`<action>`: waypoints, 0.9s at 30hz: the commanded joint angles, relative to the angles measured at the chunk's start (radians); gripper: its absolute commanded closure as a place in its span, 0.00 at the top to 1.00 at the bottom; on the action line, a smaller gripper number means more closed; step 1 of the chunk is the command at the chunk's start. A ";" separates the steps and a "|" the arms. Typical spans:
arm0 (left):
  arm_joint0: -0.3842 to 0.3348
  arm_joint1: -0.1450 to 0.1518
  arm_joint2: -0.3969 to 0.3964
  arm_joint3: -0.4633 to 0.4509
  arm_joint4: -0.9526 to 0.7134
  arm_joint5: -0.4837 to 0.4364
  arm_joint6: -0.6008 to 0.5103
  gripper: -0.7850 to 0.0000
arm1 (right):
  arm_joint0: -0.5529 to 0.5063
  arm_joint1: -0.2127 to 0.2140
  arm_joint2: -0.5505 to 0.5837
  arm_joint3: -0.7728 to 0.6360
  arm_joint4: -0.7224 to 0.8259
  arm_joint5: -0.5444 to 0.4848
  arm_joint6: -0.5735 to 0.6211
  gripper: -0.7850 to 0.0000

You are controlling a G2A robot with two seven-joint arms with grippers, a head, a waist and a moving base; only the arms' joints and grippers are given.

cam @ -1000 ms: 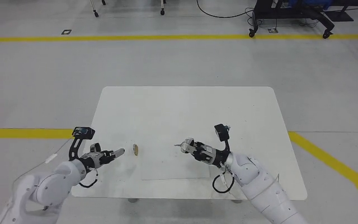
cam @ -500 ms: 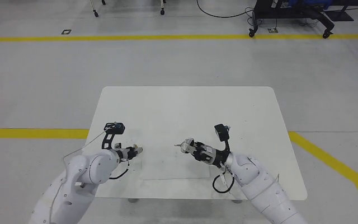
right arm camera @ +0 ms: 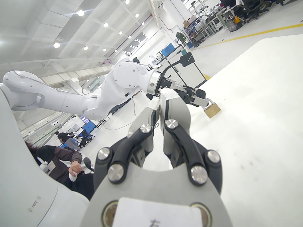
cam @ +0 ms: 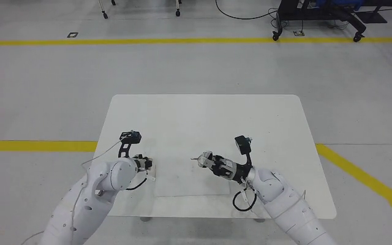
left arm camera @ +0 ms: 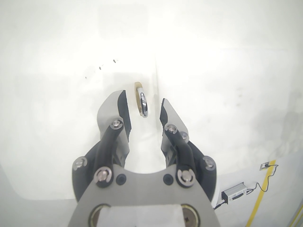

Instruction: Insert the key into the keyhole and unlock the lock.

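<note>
My left gripper (left arm camera: 143,98) is partly open, one finger on each side of the lock (left arm camera: 141,100), not touching it. The lock rests on the table (cam: 245,122) about midway between front and back, in the left part. My right gripper (right arm camera: 159,106) is closed on the key (cam: 195,160), well apart from the lock.

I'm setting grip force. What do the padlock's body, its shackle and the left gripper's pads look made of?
Padlock body: probably brass, a dull yellow-gold block.
Shackle: steel, likely chrome-plated, with bright mirror highlights.
Left gripper pads: seemingly rubber, matte black, lining pale grey metal-looking fingers.
</note>
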 commanded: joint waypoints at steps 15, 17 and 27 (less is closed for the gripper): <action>-0.042 -0.026 0.021 0.097 -0.056 -0.056 0.004 0.00 | 0.000 0.000 0.000 0.000 0.000 0.000 0.000 0.00; -0.030 -0.025 -0.005 0.085 -0.123 -0.114 0.011 0.00 | 0.000 0.000 0.000 0.000 0.000 0.000 0.000 0.00; 0.123 0.002 -0.258 0.015 -0.619 -0.528 0.031 0.00 | 0.000 0.000 0.000 0.000 0.000 0.000 0.000 0.00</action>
